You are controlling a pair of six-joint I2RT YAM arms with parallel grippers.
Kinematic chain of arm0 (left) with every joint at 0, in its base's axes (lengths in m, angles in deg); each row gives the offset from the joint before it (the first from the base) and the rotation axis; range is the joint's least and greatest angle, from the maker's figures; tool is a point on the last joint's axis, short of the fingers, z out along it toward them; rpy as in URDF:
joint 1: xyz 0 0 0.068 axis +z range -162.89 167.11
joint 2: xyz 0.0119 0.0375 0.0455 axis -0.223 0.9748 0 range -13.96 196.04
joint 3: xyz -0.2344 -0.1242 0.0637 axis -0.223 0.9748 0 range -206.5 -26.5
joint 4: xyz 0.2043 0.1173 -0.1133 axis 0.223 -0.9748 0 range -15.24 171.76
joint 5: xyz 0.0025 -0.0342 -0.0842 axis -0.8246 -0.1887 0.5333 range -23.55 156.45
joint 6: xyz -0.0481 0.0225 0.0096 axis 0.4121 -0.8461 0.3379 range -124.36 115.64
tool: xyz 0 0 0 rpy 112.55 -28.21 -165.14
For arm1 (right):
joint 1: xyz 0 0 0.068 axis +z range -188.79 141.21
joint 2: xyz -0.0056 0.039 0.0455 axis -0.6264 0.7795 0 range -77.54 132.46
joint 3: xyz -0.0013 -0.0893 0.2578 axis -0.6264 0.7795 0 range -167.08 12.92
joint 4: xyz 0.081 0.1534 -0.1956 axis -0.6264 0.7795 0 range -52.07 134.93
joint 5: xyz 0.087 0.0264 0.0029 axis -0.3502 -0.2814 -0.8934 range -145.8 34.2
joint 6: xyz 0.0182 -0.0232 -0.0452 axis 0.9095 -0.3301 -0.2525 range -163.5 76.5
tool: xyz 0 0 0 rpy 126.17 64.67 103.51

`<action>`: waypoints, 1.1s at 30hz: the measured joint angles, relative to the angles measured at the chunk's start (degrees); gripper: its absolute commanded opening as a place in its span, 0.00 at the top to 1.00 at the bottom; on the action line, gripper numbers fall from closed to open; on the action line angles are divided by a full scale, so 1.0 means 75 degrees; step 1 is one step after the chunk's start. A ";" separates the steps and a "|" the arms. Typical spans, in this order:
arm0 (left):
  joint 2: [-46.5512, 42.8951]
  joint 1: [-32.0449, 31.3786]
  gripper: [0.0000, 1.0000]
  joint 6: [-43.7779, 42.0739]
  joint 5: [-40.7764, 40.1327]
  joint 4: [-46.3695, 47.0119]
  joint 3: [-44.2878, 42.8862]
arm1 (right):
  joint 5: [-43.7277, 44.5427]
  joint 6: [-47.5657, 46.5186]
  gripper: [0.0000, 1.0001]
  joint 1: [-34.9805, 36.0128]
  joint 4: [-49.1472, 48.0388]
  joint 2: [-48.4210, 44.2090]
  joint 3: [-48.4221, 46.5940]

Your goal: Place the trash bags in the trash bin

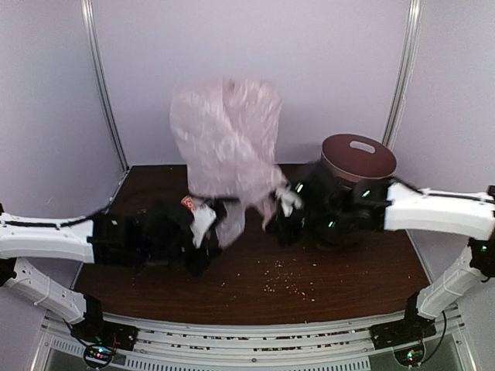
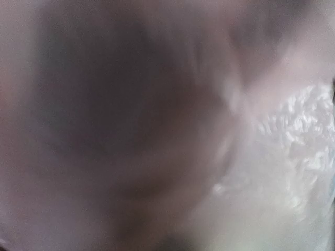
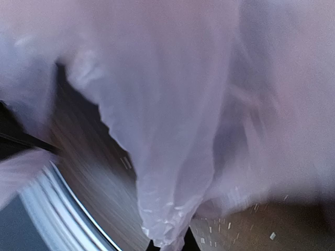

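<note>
The trash bag (image 1: 224,139), thin, crinkly and pale pinkish-white, billows high above the table between both arms. Its lower end comes down to my left gripper (image 1: 207,222), which looks shut on it. In the left wrist view the bag (image 2: 282,136) covers the lens and hides the jaws. My right gripper (image 1: 285,202) is shut on another fold; in the right wrist view the bag (image 3: 172,130) narrows to a pinched tip at my gripper (image 3: 168,244). The mauve-brown trash bin (image 1: 358,158) stands at the back right, behind my right wrist, apart from the bag.
Small pale crumbs (image 1: 288,283) are scattered on the dark wooden table (image 1: 155,185), and they also show in the right wrist view (image 3: 220,230). Grey walls and metal posts (image 1: 402,69) enclose the back and sides. The ridged white front rail (image 3: 57,209) runs along the near edge.
</note>
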 measured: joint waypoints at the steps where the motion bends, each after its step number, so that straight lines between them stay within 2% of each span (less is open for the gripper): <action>1: 0.0221 -0.0344 1.00 0.0274 0.0085 -0.0341 0.0624 | -0.0160 0.0070 1.00 0.0146 0.0085 0.0592 0.0866; 2: 0.0358 -0.0755 1.00 0.0560 0.0178 -0.0839 0.1043 | -0.0303 0.0216 1.00 0.0364 0.0265 0.1072 0.1568; 4: 0.0233 -0.1338 1.00 0.0903 0.0245 -0.1416 0.1145 | -0.0583 0.0428 1.00 0.0979 0.0901 0.1335 0.2535; 6: -0.0093 -0.1451 1.00 0.1037 0.0041 -0.1603 0.0428 | -0.0743 0.0536 1.00 0.1451 0.1431 0.0860 0.2547; 7: -0.0131 -0.1431 1.00 0.1037 -0.0047 -0.1562 0.0166 | -0.0746 0.0557 1.00 0.1518 0.1582 0.0469 0.2162; 10: 0.0032 -0.1332 1.00 0.0801 -0.0685 -0.1466 -0.1574 | -0.0650 0.0516 1.00 0.1416 0.1562 -0.0102 0.0571; 15: 0.0994 -0.0577 1.00 0.0557 -0.1131 -0.1577 -0.3777 | -0.0501 0.0493 1.00 0.0580 0.1448 0.0175 -0.2419; 21: 0.2512 0.1093 1.00 0.0947 -0.0953 -0.2104 -0.5983 | 0.0003 0.0586 1.00 -0.0653 0.2095 0.2101 -0.5534; 24: 0.3019 0.1807 1.00 0.1005 -0.0737 -0.2122 -0.6478 | 0.0067 0.0609 1.00 -0.1259 0.2320 0.3220 -0.6502; 28: 0.3786 0.2390 1.00 0.0764 -0.0609 -0.2139 -0.7079 | 0.0152 0.0516 1.00 -0.1912 0.2911 0.4715 -0.7836; 31: 0.4750 0.2774 1.00 0.0443 -0.0431 -0.2238 -0.8393 | 0.0017 0.0478 1.00 -0.2253 0.3244 0.5732 -0.9384; 33: 0.5301 0.2970 1.00 0.0079 -0.0227 -0.2110 -0.9471 | -0.0204 0.0490 1.00 -0.2428 0.3110 0.5773 -0.9745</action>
